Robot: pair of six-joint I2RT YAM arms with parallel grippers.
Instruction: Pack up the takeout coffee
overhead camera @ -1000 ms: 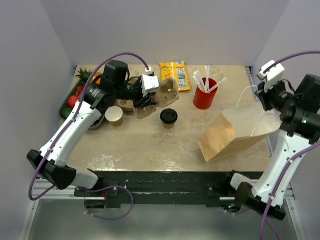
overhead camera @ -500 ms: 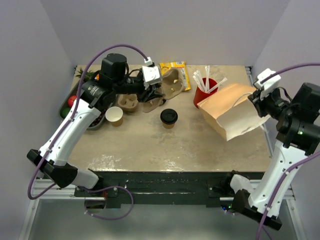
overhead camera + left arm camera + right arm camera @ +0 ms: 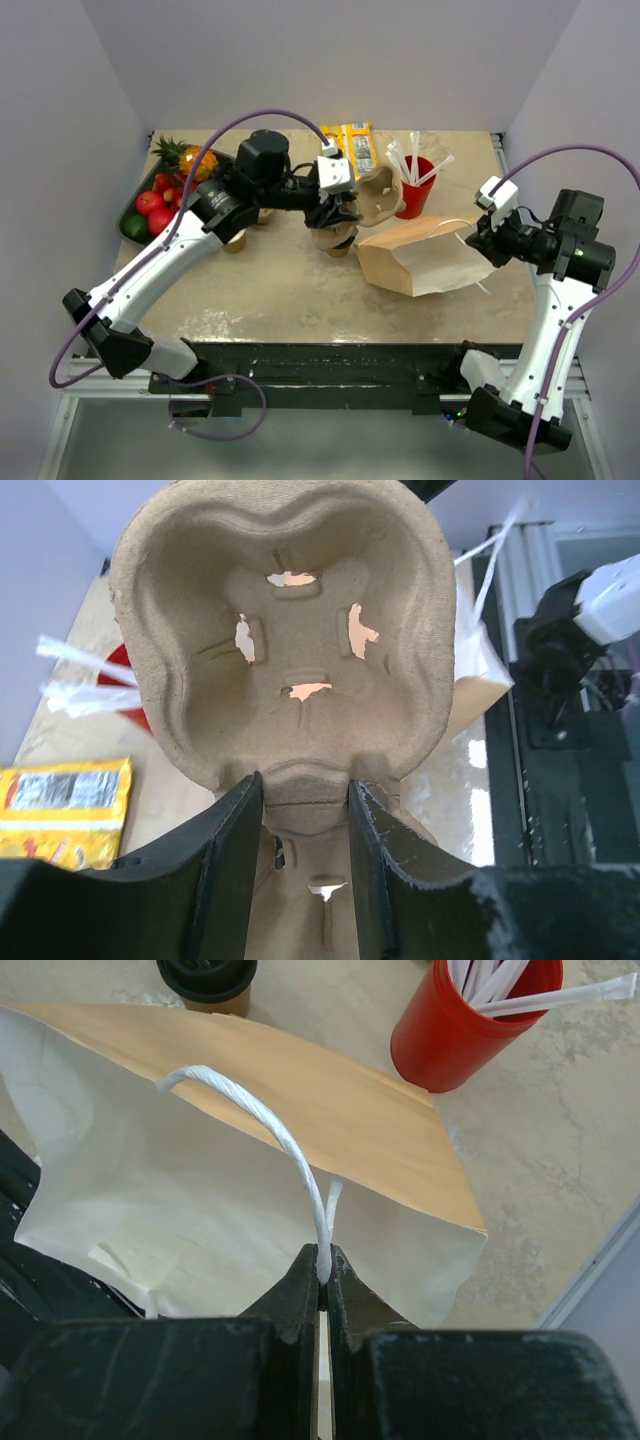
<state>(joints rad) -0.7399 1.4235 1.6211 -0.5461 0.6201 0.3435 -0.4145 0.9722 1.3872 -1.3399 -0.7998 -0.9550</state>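
Our left hand (image 3: 300, 802) is clamped on the rim of a pulp cup carrier (image 3: 285, 640), high above the takeout coffee (image 3: 207, 978), which stands on the worktop (image 3: 270, 290) just beside the paper bag (image 3: 415, 258); a low pass could topple it. Our right hand (image 3: 320, 1260) pinches one thin bag handle (image 3: 270, 1130), so the mouth may sag shut.

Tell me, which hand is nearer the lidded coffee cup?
Left. The left gripper, holding a cup carrier, is over the takeout coffee; the right gripper is far to its right, pinching the bag handle.
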